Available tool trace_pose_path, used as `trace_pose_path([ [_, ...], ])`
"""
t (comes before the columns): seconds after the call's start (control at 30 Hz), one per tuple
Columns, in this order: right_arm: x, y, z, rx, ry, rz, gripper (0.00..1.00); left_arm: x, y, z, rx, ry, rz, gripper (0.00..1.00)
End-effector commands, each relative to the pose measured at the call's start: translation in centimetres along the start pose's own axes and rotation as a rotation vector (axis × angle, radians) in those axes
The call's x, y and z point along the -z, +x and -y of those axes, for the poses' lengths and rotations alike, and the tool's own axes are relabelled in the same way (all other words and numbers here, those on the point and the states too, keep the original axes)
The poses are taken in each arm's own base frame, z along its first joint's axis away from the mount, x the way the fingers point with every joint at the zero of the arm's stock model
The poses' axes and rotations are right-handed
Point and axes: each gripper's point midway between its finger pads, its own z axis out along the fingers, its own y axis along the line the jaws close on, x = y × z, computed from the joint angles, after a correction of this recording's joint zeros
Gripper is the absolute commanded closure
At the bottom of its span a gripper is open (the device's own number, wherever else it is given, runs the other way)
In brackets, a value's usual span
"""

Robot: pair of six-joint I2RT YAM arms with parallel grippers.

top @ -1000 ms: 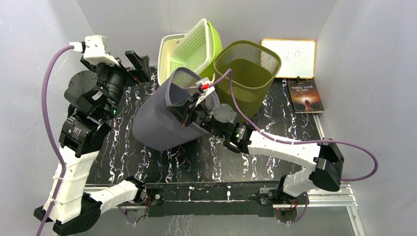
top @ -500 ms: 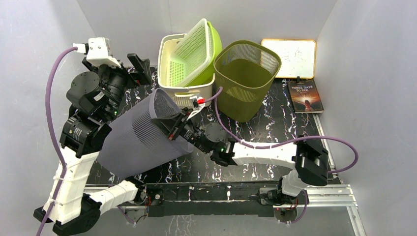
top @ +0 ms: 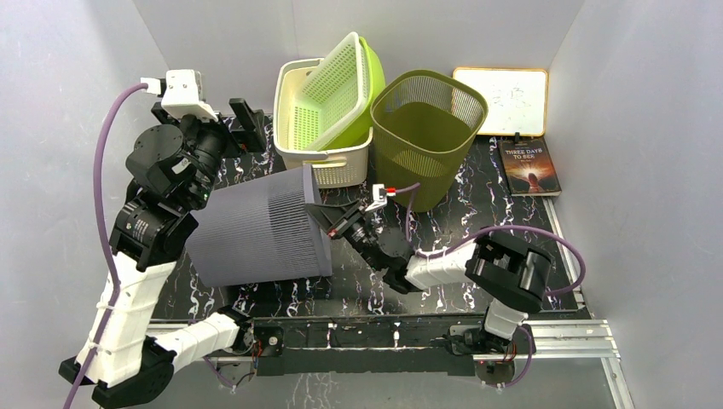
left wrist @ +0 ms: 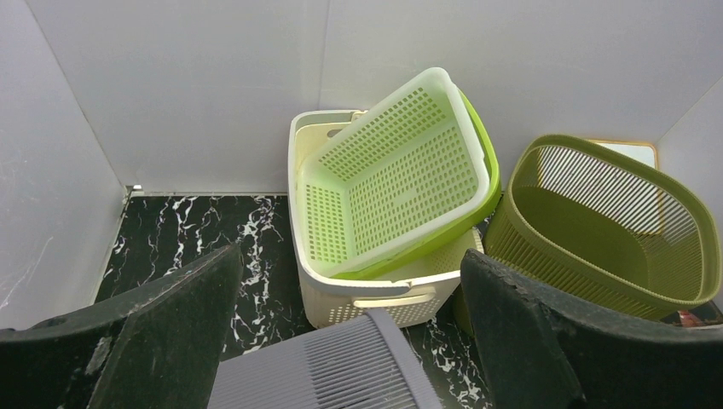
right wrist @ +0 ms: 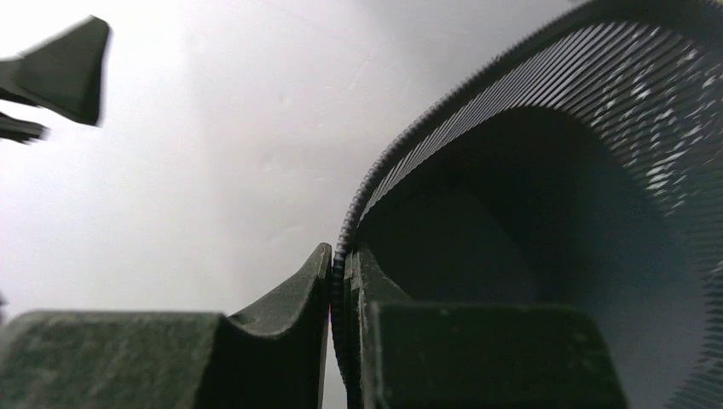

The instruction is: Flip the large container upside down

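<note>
The large grey ribbed plastic container (top: 256, 228) lies tipped on its side over the near-left part of the black marble-patterned worktop (top: 503, 213). Its open mouth faces right and its closed base faces left, against the left arm. Whether its lower side touches the worktop or hangs just above it cannot be told.

The right tool (top: 329, 223) is pinched narrow on the container's rim. In the right wrist view one finger (right wrist: 281, 341) lies outside the wall and the other inside, with the ribbed edge clamped between them and the dark interior opening to the right. The right arm is folded low across the near side of the worktop.

The left tool (top: 245, 122) is raised at the far left, its jaws spread wide and holding nothing. It sits apart from the container, just left of the cream perforated plastic basket (top: 328, 162). From the left wrist view, a strip of the grey container shows low between the two black fingers (left wrist: 170, 341).

A pale green perforated basket (top: 337, 81) stands tilted inside the cream basket, with a lime green tub (top: 369, 94) behind it. Just to the right stands an olive green slatted bin (top: 426, 141), upright. At the far right lie a wood-framed whiteboard (top: 501, 100) and, nearer, a dark-covered book (top: 529, 166)
</note>
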Motion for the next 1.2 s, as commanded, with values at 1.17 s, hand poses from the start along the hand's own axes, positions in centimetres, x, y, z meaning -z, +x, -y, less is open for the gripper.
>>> trace_pose_path([
  [1.17,1.2,-10.6,-8.6,-0.647,-0.548,-0.033,1.00,-2.0,0.2,0.9,-0.076,0.010,-0.030,0.02],
])
